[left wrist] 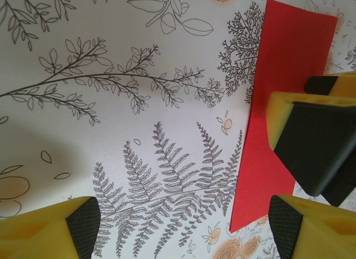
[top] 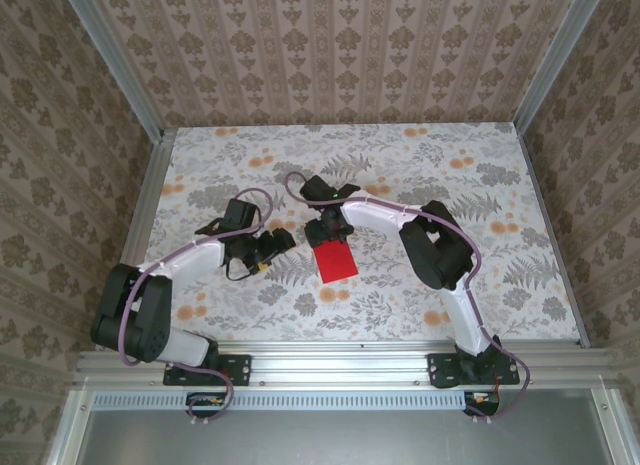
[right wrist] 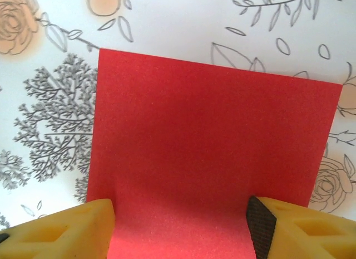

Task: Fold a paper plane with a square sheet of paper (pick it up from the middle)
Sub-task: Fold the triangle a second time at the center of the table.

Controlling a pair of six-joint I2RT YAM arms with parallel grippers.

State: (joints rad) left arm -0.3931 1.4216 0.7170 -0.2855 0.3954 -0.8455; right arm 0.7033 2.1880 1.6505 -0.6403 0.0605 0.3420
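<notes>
Bright, even light w/ soft shadows; paper [right wrist: 211, 159] darker nr the jaws, whose edges blur slightly.

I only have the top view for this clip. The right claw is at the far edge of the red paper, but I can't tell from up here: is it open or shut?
Observer: Open. In its wrist camera the right claw is spread wide over the red paper, pinching nothing.
Operator: Any crease in the paper yet?
Observer: None shows in that close view; it looks like a plain flat sheet.
Operator: And the left claw?
Observer: The left claw is open too, hanging over the patterned table beside the paper's edge.
</notes>
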